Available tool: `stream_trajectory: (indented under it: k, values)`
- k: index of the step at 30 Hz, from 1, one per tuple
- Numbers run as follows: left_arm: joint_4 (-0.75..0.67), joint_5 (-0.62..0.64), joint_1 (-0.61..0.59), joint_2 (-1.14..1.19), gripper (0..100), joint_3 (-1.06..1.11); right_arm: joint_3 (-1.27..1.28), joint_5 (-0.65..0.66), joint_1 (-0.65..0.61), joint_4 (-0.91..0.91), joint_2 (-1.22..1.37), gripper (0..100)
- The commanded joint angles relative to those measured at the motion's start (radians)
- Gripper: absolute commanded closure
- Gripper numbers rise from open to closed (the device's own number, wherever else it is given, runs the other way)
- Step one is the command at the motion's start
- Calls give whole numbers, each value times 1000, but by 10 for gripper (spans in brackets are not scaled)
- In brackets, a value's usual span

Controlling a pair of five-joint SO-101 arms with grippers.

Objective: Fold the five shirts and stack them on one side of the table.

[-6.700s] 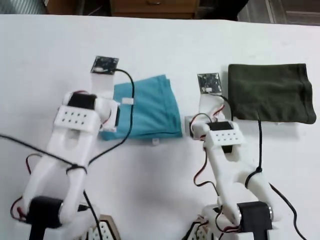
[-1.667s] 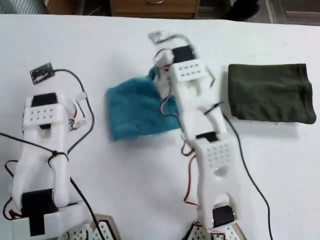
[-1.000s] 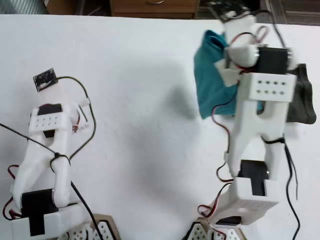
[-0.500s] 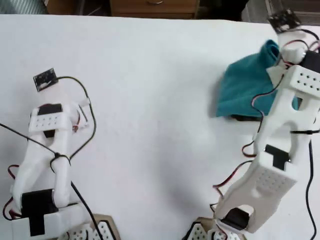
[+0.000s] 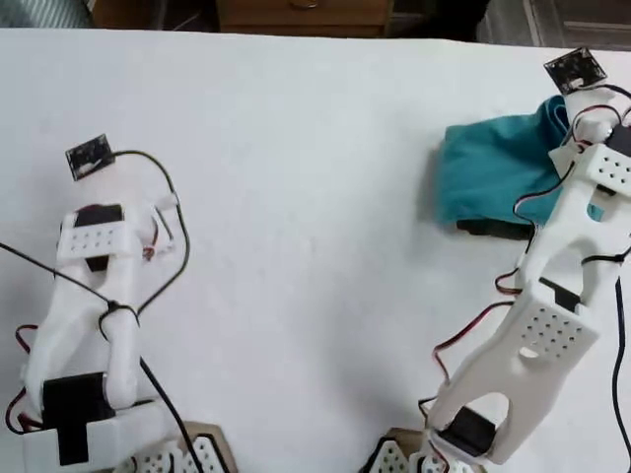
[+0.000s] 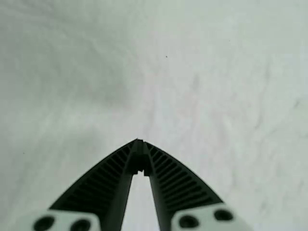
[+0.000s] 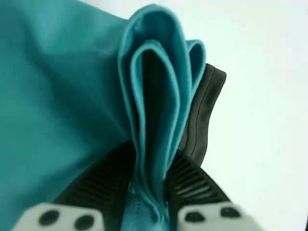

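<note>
Your teal shirt [image 5: 493,182] now lies at the far right of the table [image 5: 296,138], on top of the dark shirt [image 5: 490,229]. A thin strip of the dark shirt shows at the teal one's near edge. Some seconds ago the teal shirt lay folded at mid-table between the two arms, and the dark shirt lay alone at the far right. Since then your right arm [image 5: 552,296] has carried the teal one across, and in the last half second it has sunk and spread wider over the dark one. Your left arm [image 5: 89,296], which was at the teal shirt's left edge then, has drawn back to the near left. Your right hand [image 7: 149,168] is clenched on a bunched fold of the teal shirt, the cloth standing up in loops between its fingers, with the dark shirt's hem just beside. Your left hand [image 6: 138,147] is closed with its tips meeting, holding nothing, over bare table.
</note>
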Motion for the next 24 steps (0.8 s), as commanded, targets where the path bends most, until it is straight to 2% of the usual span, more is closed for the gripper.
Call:
stream_trajectory:
  k: [1,4,9,18,22,24]
  values:
    - [-8,-12,-9,-5,973,-5,-11,5,18,-51,1,978]
    - [-8,-12,-9,-5,973,-5,-11,5,19,-53,12,962]
    - [-8,-12,-9,-5,973,-5,-11,5,19,-79,13,844]
    - [-6,-12,-9,-5,973,-4,-40,-8,51,-134,5,841]
    - [-11,-12,-9,-5,973,-5,-89,-152,51,-48,4,853]
    - [-8,-12,-9,-5,973,-5,-117,-224,42,39,2,931]
